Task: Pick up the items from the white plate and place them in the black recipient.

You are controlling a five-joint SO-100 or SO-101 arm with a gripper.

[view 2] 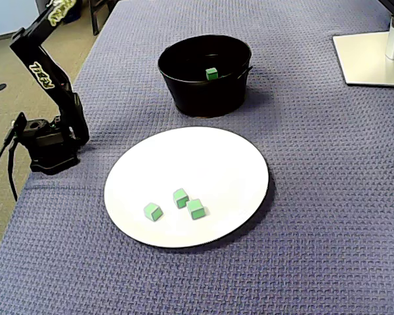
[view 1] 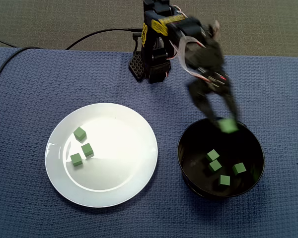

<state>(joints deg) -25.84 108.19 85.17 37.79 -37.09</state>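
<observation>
The arm [view 1: 159,44] leans out from its base at the far edge of the blue cloth [view 1: 30,89], and the gripper [view 1: 223,119] hangs over the back rim of the bowl [view 1: 181,148], smeared by motion in a fixed view. Its two fingers [view 1: 207,106] are nearly shut, holding the cube [view 1: 229,126] that shows at their tips. In the other fixed view the gripper is out of the picture. There only the arm's lower links [view 2: 43,72] show at the left, and a lone cube [view 2: 212,73] shows against the dark inside of the bowl [view 2: 203,98] with no finger near it (whether it is in the air or resting there, I cannot tell). Four cubes [view 1: 212,155] [view 1: 215,165] [view 1: 239,168] [view 1: 224,180] lie on the bowl's floor, two of them touching or nearly so. On the plate [view 1: 119,148], which sits just beside the bowl, three cubes [view 1: 79,133] [view 1: 87,149] [view 1: 76,159] lie clustered toward its left side. The other fixed view finds them [view 2: 152,211] [view 2: 180,197] [view 2: 196,209] on the near part of the plate [view 2: 210,164]. A black cable [view 1: 94,34] runs from the arm's base off to the left, and a pale stand [view 2: 371,56] rests on the cloth at the right.
</observation>
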